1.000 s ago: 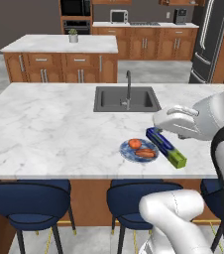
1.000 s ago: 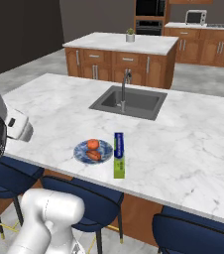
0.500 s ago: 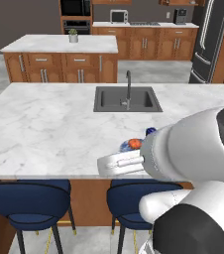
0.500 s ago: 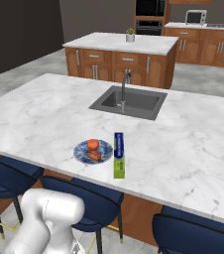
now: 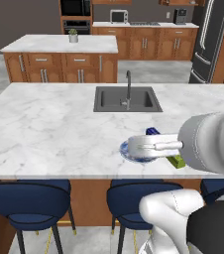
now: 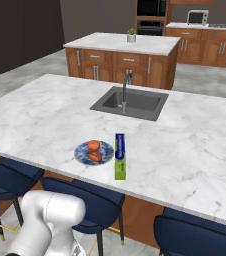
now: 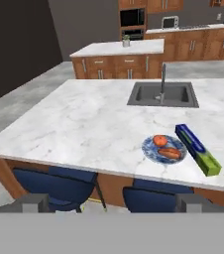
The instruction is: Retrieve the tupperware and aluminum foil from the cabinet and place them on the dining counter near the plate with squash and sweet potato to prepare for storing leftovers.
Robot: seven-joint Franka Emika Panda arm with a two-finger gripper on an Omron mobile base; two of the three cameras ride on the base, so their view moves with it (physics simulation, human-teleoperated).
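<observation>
A: Gripper?
B: Spread wide, fingertips far apart, nothing between them. Hung off the near side of the dining counter, looking across it.

A: Counted what on top?
B: One box of aluminum foil, one plate, two orange pieces of food on it, one round and one long. Also one dark sink with one grey faucet, set in further back.

A: Foil placed where?
B: Flat on the marble, just right of the plate, close to the near edge, lime-green end nearest. Touching the plate or not, could not tell.

A: Around it?
B: Three blue stools tucked under the near edge. Beyond, a smaller marble island with one potted plant; past that, a microwave on the far counter.

A: Anything in the way?
B: From the left base camera, yes: white arm lay across most of the plate and the middle of the foil.

A: Lettering?
B: White marks along the blue side, too small to read.
</observation>
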